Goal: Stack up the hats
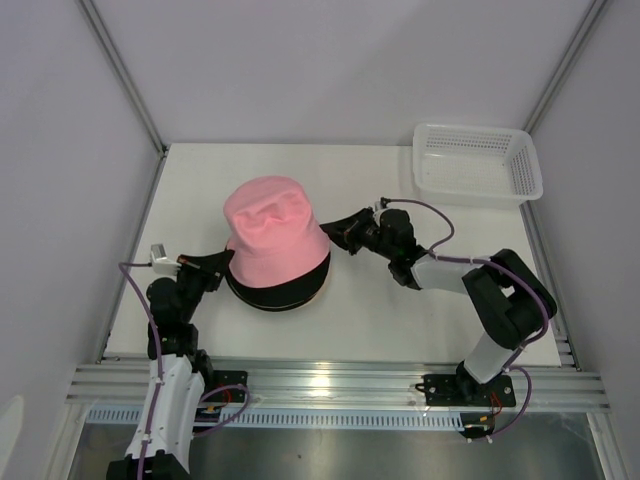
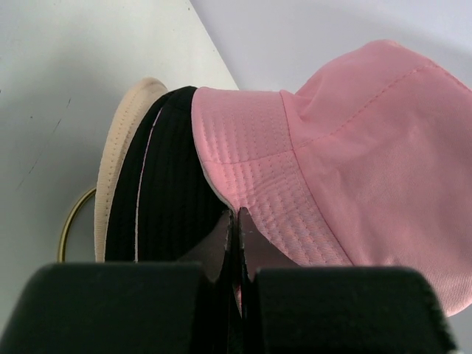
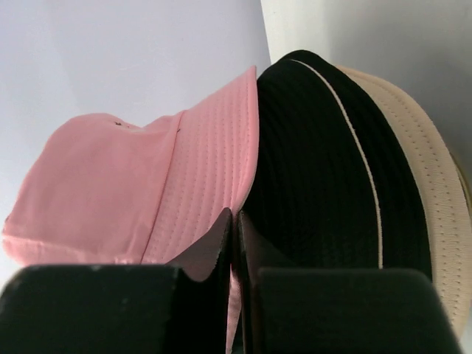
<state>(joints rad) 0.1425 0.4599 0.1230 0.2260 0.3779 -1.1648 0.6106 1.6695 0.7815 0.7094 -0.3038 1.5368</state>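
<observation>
- Pink bucket hat [image 1: 272, 228] sits on top of the stack, over the black hats [image 1: 280, 292], with the tan hat [image 2: 118, 147] lowest.
- Left gripper [image 1: 222, 262] is clenched on the pink bucket hat's left brim.
- Right gripper [image 1: 335, 232] is clenched on the opposite brim.
- White basket [image 1: 478, 165] stands well apart from the hat, to its back right.

Stacked hats [image 1: 275, 245] fill mid-table; basket [image 1: 476, 190] blocks far-right corner.

Robotics laboratory cell. White bench [image 1: 200, 190] boxed in by plain white panels [image 1: 330, 70]; extruded aluminium rail [image 1: 340, 385] at near edge carries two cabled robot arms [image 1: 500, 300].
</observation>
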